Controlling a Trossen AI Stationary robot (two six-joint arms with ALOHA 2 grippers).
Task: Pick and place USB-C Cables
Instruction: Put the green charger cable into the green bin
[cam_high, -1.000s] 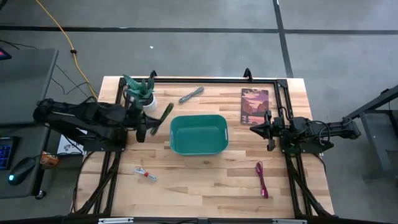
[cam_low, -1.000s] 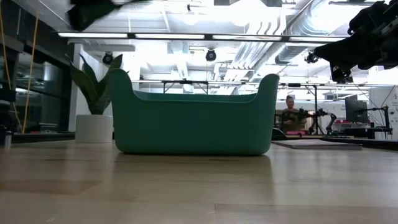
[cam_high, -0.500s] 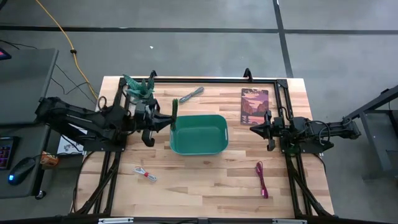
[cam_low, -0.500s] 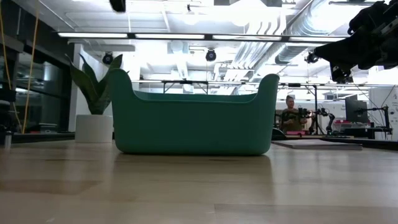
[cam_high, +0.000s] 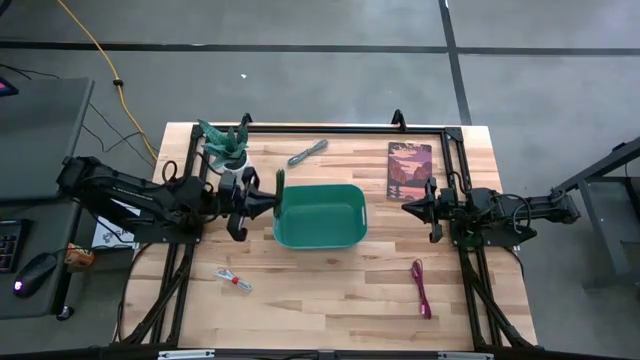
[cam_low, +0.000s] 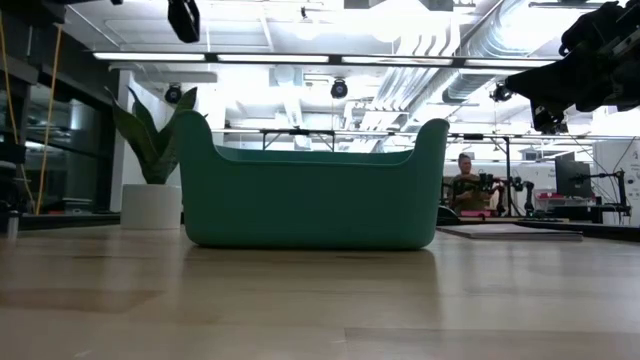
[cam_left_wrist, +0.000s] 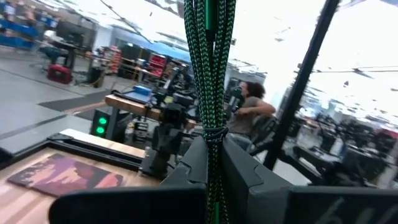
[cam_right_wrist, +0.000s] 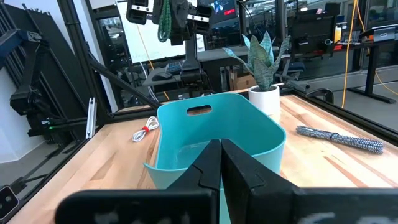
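My left gripper (cam_high: 266, 203) is shut on the dark green cable (cam_high: 281, 184), high above the table at the left end of the teal bin (cam_high: 319, 215). The right wrist view shows that bundle (cam_right_wrist: 165, 20) beyond the bin (cam_right_wrist: 214, 134). The grey cable (cam_high: 307, 152) lies on the table beyond the bin. The white cable with the red band (cam_high: 233, 280) lies near-left, and the magenta cable (cam_high: 421, 288) near-right. My right gripper (cam_high: 408, 208) is shut and hovers to the right of the bin. My left gripper pinches the dark green cable bundle between its two fingers (cam_left_wrist: 194, 163), close to the wrapped band (cam_left_wrist: 213, 138) around the strands. The fingers come level from the table's left and lie across the bundle. The cable is lifted clear of the table and the bin.
A potted plant (cam_high: 228, 148) stands at the far left, close behind my left arm. A book (cam_high: 410, 170) lies flat at the far right. Open tabletop lies along the near edge between the white and magenta cables. A person (cam_low: 466, 185) shows in the room beyond.
My left gripper has carried the dark green cable toward the table's right, from beside the plant up to the bin's left end. The bundle has turned from slanting to standing almost straight across the fingers. The right arm has kept still.
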